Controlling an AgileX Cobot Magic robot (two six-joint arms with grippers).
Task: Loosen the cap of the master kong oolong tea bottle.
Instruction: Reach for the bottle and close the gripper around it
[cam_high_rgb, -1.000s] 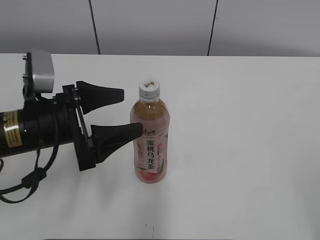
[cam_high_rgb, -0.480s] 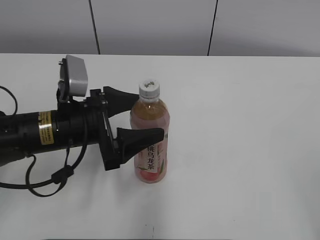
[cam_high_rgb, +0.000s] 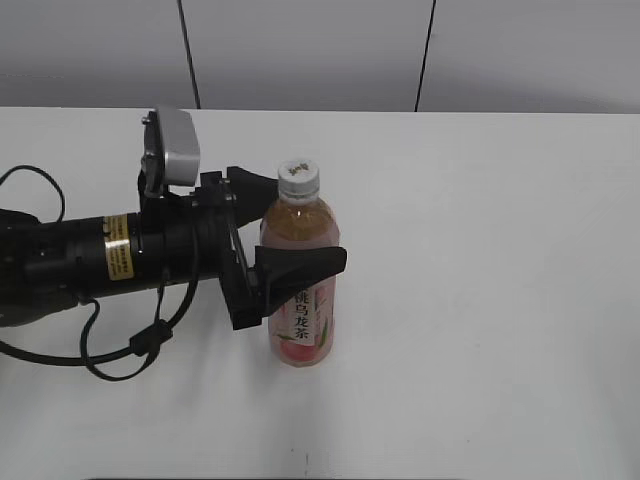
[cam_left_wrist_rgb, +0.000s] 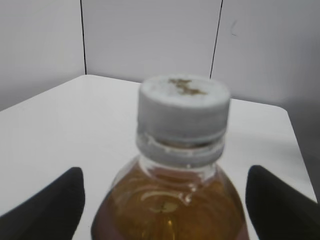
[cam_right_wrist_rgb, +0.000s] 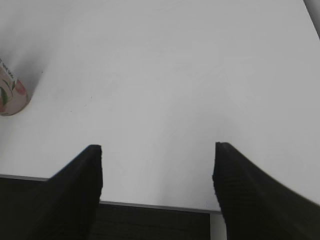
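I see the master kong oolong tea bottle (cam_high_rgb: 302, 280) standing upright on the white counter (cam_high_rgb: 480, 300), its white cap (cam_high_rgb: 298, 177) screwed on. My left pincer (cam_high_rgb: 300, 225) is spread wide around the bottle's upper body, one finger behind and one in front, below the cap; I can't tell if they touch it. My right pincer (cam_right_wrist_rgb: 157, 172) hangs wide apart over bare counter, the bottle's base well to its left.

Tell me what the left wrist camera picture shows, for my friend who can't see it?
A white ribbed cap sits on a clear bottle of amber tea, close up and a bit blurry. Two black gripper fingers stand open on either side of the bottle, above a white table with grey wall panels behind.
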